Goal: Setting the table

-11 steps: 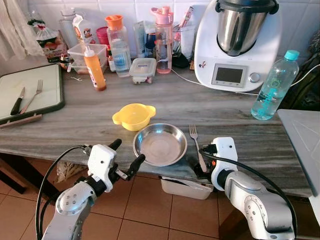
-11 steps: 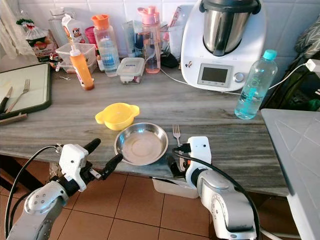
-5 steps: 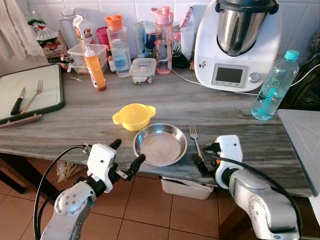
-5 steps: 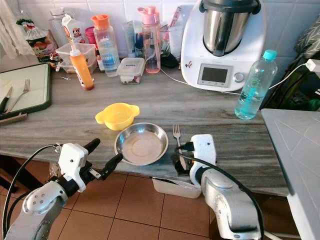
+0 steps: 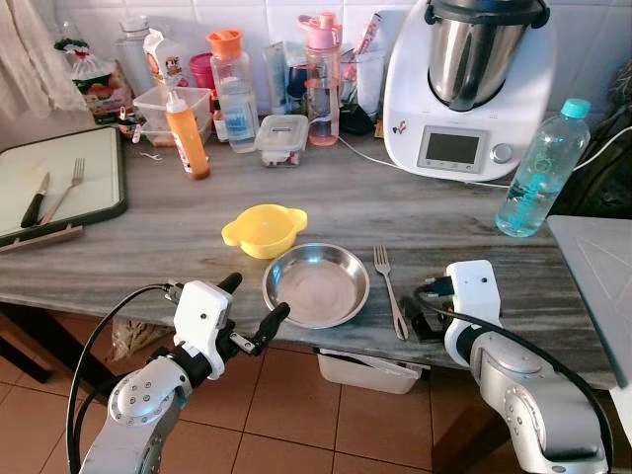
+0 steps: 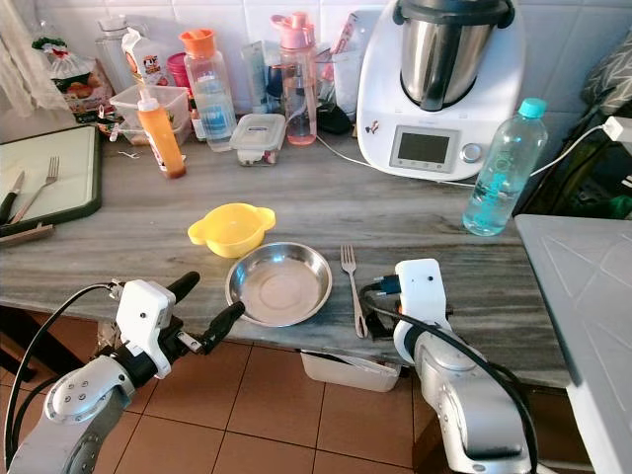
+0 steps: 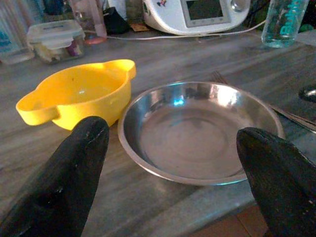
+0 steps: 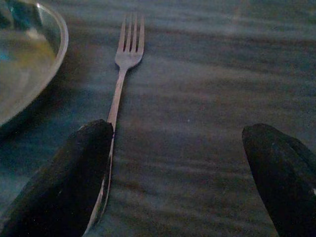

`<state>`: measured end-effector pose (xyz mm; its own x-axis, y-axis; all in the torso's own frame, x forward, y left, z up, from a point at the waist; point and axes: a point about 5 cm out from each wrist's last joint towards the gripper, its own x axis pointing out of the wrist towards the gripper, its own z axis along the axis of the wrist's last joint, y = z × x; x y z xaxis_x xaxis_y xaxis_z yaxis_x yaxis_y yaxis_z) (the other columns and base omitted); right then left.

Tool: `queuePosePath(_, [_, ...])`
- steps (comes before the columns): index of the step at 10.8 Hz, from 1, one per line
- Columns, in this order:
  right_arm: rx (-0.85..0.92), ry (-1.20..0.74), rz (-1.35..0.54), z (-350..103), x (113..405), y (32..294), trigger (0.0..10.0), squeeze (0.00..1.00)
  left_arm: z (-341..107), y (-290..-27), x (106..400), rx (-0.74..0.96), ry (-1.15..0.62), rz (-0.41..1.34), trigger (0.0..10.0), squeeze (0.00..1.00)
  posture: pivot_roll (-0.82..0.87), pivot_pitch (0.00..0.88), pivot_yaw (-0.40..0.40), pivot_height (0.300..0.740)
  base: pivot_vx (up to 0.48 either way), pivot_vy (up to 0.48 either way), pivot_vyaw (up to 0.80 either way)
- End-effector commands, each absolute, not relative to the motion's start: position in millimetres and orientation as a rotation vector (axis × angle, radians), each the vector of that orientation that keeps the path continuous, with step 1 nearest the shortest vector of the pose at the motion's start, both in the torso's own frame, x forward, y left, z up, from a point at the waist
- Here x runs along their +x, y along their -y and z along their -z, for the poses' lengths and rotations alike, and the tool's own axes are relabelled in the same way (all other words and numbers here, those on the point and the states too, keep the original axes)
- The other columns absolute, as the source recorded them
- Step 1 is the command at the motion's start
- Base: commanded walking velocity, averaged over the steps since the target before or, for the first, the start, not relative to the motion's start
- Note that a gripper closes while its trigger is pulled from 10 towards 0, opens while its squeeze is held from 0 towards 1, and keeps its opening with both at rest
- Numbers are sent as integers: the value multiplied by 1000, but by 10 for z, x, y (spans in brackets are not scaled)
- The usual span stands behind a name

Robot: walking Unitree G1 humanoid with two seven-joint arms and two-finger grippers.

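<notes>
The plate [image 5: 316,285] sits at the counter's [image 5: 178,242] front edge, its rim almost over the drop; the fork [image 5: 387,290] lies just to its right, apart from the rim, handle end close to that same edge; bare wood runs from the fork rightward toward the bottle [image 5: 540,169] near the right edge, so I have open room on that side. My right gripper [image 5: 427,318] hangs low at the front edge just right of the fork's handle, fingers spread wide and holding nothing; in my right wrist view one finger [image 8: 69,182] lies against the handle's side, the other stands well apart. My left gripper [image 5: 252,311] hovers off the front edge facing the plate, fingers wide apart and empty.

The fork's long axis runs front to back, tines toward the back wall, tilted slightly so the handle drifts right.

The yellow bowl [image 5: 265,228] stands just behind the plate, touching or nearly so. The counter is grey streaked wood; along the tiled back wall stand bottles, boxes and a white cooker [image 5: 466,84]; a tray [image 5: 99,202] at the left edge carries a knife and another fork; brown floor tiles lie below.
</notes>
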<state>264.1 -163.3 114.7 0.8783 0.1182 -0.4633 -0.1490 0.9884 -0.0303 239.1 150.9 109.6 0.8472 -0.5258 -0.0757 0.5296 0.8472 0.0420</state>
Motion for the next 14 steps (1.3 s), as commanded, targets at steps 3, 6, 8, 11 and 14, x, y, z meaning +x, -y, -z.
queuePosePath(3, [-76, -574, -188, -973, 2560, 1568, 10000, 0, -1127, -1515, 2375, 75, -60, 558, 10000, 0, 42, 0, 45, 740, 0, 0, 0])
queuePosePath(6, [-80, -628, -177, -858, 2506, 1602, 10000, 0, -1118, -1534, 2366, 76, -65, 559, 10000, 0, 42, 0, 44, 740, 0, 0, 0])
queuePosePath(8, [-61, -638, -196, -827, 2502, 1571, 10000, 0, -1118, -1532, 2368, 76, -65, 558, 10000, 0, 43, 0, 46, 740, 0, 0, 0])
queuePosePath(11, [-38, -611, -221, -871, 2537, 1482, 10000, 0, -1131, -1533, 2377, 79, -65, 558, 10000, 0, 47, 0, 49, 740, 0, 0, 0])
queuePosePath(14, [-21, -590, -239, -916, 2561, 1452, 10000, 0, -1126, -1526, 2380, 78, -66, 558, 10000, 0, 46, 1, 48, 740, 0, 0, 0])
